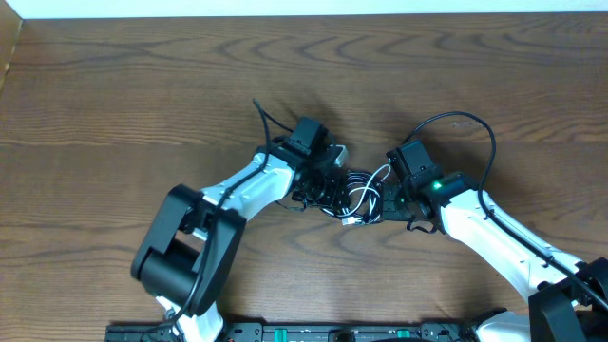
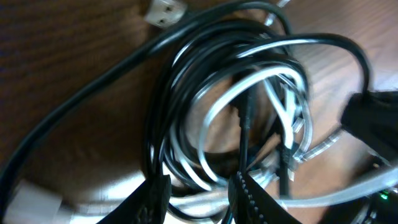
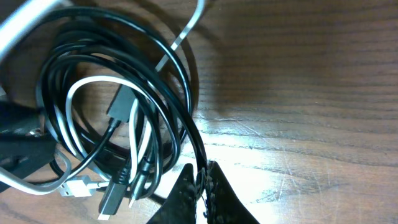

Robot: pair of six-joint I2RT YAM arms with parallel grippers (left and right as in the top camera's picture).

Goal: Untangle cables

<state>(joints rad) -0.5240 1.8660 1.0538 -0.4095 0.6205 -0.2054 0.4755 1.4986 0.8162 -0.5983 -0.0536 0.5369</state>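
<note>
The black cable (image 1: 334, 190) and white cable (image 1: 366, 185) lie tangled in one small heap at the table's middle, between both arms. In the left wrist view, black loops (image 2: 186, 56) wind around white loops (image 2: 217, 106). My left gripper (image 2: 200, 196) is open, and black and white strands run across the gap between its fingers. In the right wrist view the black cable (image 3: 124, 31) coils around the white cable (image 3: 81, 87). My right gripper (image 3: 204, 180) is shut on one black strand at the coil's right edge. A white plug (image 3: 78, 186) and a black plug (image 3: 112, 196) lie at the coil's bottom.
The wooden table (image 1: 142, 95) spreads wide around the heap. Its far edge runs along the top of the overhead view. The thicker arm cable (image 1: 480, 128) arcs above the right arm. Another white plug (image 2: 165, 9) lies just beyond the heap in the left wrist view.
</note>
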